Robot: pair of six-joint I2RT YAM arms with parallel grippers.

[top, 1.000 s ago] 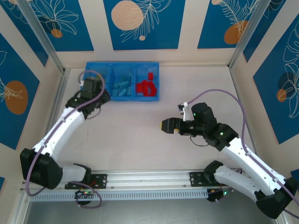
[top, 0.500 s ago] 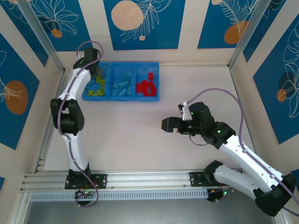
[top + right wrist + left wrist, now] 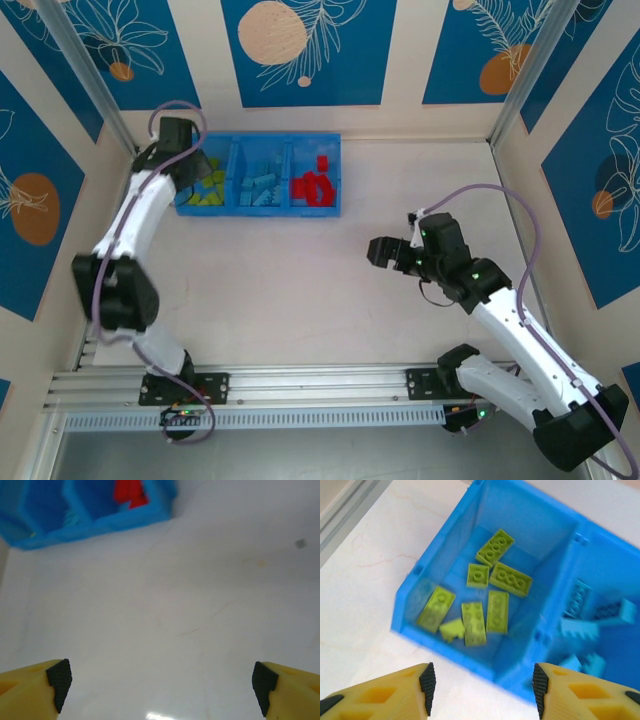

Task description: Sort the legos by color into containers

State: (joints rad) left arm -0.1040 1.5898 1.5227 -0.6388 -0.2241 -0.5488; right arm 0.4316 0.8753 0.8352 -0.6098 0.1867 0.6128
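The containers are three compartments of one long blue bin [image 3: 262, 212] at the back left of the table. Lime green legos [image 3: 208, 190] lie in the left compartment, light blue legos [image 3: 262, 188] in the middle one and red legos [image 3: 315, 186] in the right one. My left gripper [image 3: 186, 165] hovers over the bin's left end. In the left wrist view, the left gripper [image 3: 482, 687] is open and holds nothing, with the green legos [image 3: 485, 600] below and beyond it. My right gripper [image 3: 378, 250] is open over bare table at mid-right, far from the bin [image 3: 75, 527].
Metal frame posts and patterned walls close in the table on the left, back and right. A rail [image 3: 300, 385] with both arm bases runs along the near edge. The white tabletop [image 3: 300, 290] stretches between the bin and the rail.
My left gripper has opened and its arm has swung up and back to the bin's left end. The right gripper has drawn back a little to the right.
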